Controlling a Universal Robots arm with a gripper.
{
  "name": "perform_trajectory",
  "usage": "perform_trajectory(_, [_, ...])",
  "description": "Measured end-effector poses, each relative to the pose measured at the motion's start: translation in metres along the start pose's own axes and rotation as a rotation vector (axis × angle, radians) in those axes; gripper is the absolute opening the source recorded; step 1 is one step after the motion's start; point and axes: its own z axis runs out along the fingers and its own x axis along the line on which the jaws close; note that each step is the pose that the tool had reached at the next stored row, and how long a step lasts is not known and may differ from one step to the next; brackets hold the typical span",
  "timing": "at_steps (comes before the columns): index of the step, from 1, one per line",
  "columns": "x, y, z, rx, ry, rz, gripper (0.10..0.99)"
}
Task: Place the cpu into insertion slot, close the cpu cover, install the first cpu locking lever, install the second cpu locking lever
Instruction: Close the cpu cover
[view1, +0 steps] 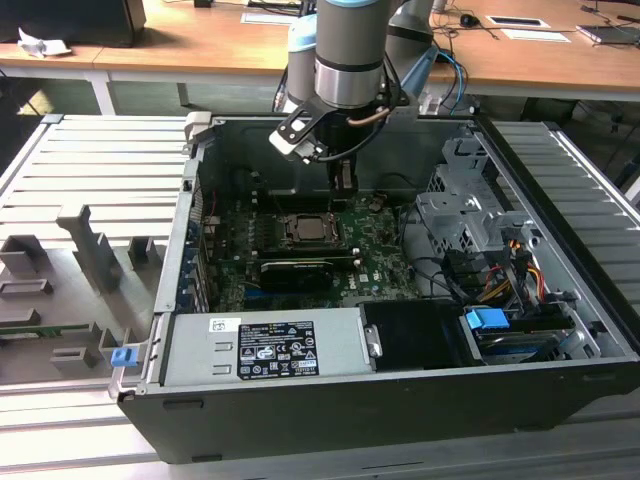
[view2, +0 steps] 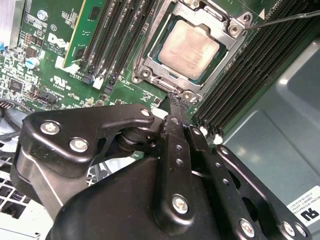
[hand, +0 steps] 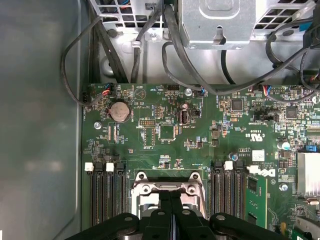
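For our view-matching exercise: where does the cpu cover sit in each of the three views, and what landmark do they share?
Exterior view: cpu cover on the motherboard, next to the gripper.
Second wrist view: cover framing the cpu, just beyond the gripper.
First wrist view: cover partly behind the gripper.
Shared landmark: black memory slots alongside it.

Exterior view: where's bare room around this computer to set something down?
Bare ribbed table on the exterior view's right of the case. Crowded: around the insertion slot by the tool, and the cabled drive cage.
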Motion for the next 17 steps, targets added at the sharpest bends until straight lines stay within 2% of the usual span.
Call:
perform_trajectory(6, [0.0, -0.0023, -0.0001, 0.0, 0.0, 0.0, 0.106])
perform_trajectory(11, [0.0, -0.0072, 0.0011, 0.0, 0.0001, 0.0, 0.106])
perform_trajectory(13, [0.0, -0.009, 0.0034, 0.0, 0.0, 0.0, 0.106])
perform_trajectory(15, [0.0, -0.0125, 0.0095, 0.0, 0.0, -0.001, 0.106])
perform_trajectory(17, [0.0, -0.014, 0.0126, 0.001, 0.0008, -0.022, 0.106])
